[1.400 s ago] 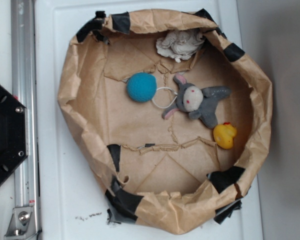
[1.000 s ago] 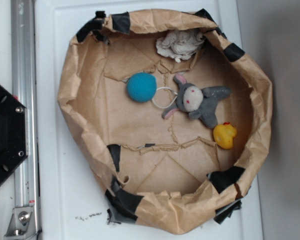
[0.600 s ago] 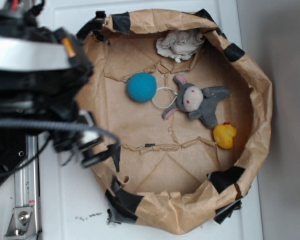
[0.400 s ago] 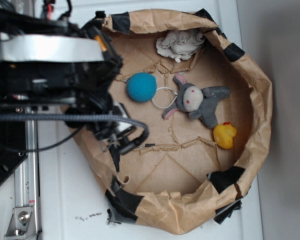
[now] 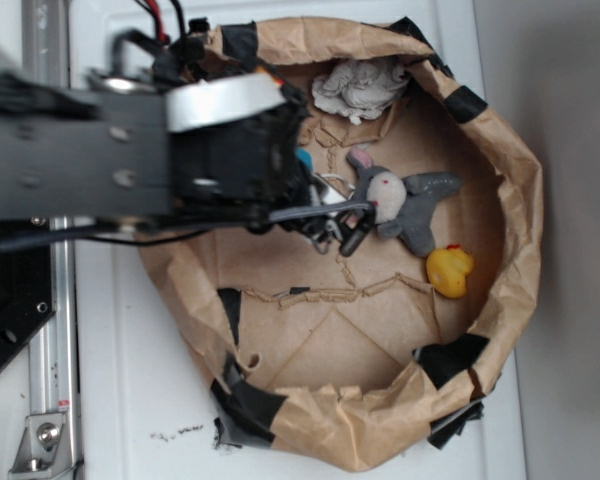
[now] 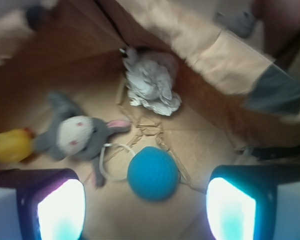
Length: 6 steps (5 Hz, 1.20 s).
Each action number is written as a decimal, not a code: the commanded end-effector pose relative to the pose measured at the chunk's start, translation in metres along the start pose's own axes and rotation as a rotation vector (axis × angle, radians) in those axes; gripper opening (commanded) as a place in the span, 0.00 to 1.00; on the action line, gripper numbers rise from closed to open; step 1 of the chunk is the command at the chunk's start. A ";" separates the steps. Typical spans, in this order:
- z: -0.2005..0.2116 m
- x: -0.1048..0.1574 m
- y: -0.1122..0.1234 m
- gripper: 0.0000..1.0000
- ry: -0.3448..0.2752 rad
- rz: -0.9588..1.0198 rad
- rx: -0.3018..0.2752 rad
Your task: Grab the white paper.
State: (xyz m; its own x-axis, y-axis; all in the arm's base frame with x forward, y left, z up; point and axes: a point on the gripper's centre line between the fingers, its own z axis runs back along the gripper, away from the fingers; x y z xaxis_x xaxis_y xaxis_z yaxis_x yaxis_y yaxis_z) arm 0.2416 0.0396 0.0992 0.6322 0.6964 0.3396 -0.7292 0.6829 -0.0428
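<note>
Two risks: pincer (wide, empty) could snag blue ball.
Cause: white paper hugs bag wall.

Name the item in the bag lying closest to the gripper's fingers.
The blue ball: in the wrist view it sits just ahead, between the open gripper's fingers. The plush bunny, white paper and yellow duck lie farther off.

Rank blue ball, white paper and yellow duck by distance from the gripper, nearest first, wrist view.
Gripper sits at the bottom edge of the wrist view, fingers wide apart.
1. blue ball: centre, just ahead, between the fingers.
2. white paper: beyond the ball, against the bag wall.
3. yellow duck: far left edge, past the plush bunny.
Paper versus duck is close; order tentative.
</note>
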 end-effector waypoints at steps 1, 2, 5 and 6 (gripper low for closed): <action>-0.033 0.046 -0.001 1.00 -0.035 0.062 0.043; -0.044 0.063 0.012 1.00 -0.040 0.093 0.060; -0.096 0.073 -0.012 1.00 0.005 -0.016 0.072; -0.102 0.064 -0.014 1.00 0.007 -0.088 0.087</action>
State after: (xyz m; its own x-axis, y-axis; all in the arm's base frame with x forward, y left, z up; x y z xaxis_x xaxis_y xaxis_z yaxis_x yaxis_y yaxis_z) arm 0.3156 0.0967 0.0227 0.6810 0.6562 0.3249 -0.7100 0.7003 0.0739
